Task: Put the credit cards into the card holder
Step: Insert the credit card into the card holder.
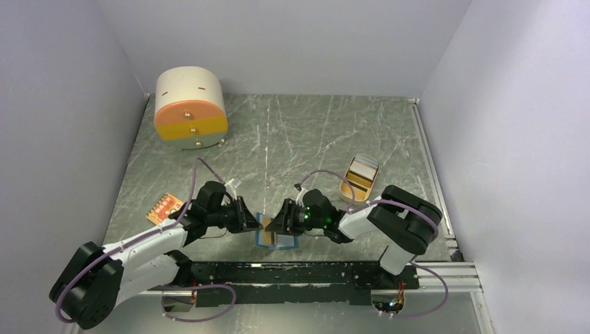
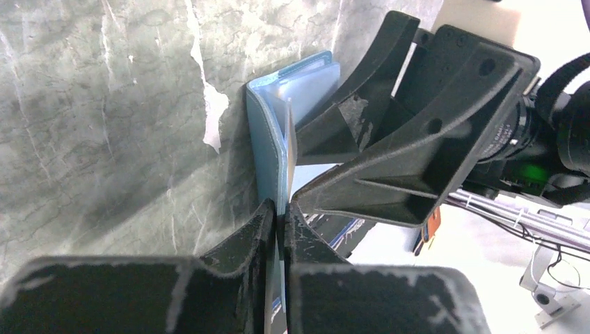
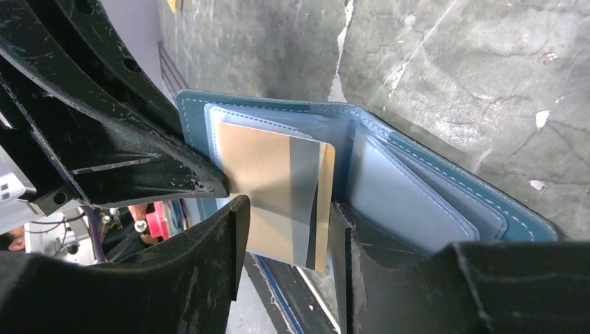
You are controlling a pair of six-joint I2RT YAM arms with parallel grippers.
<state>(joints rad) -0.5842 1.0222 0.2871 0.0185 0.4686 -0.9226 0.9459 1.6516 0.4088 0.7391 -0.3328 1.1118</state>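
Looking down from above, the left hand [image 1: 256, 224] and the right hand [image 1: 275, 226] met almost tip to tip near the front edge of the surface [image 1: 313, 132]. The blue card holder [image 1: 264, 238] lay open right beneath and between them. Well off to the outer side of the left hand lay an orange card [image 1: 165, 208] with dark print too small to read. Beyond the right hand, toward its outer side, sat a tan tray [image 1: 346, 189] holding further cards [image 1: 362, 169], whitish and gold. Far beyond the left hand stood a round drawer unit [image 1: 190, 104] with orange and yellow drawer fronts.

At the left wrist, the left hand's fingers were pressed together on the edge of the card holder, whose pale blue leaf stood on edge just ahead of them. The right hand filled the space ahead and to the right. White lettering ringed a lens barrel [image 2: 511, 132] behind it but could not be read.

At the right wrist, the right hand's fingers stood partly apart, one over the face of a gold credit card [image 3: 268, 174] with a grey stripe, the other beside its striped edge. The card's far end lay against a clear pocket of the card holder; whether it had entered could not be told. Lighter blue pockets spread to the right of the fingers.
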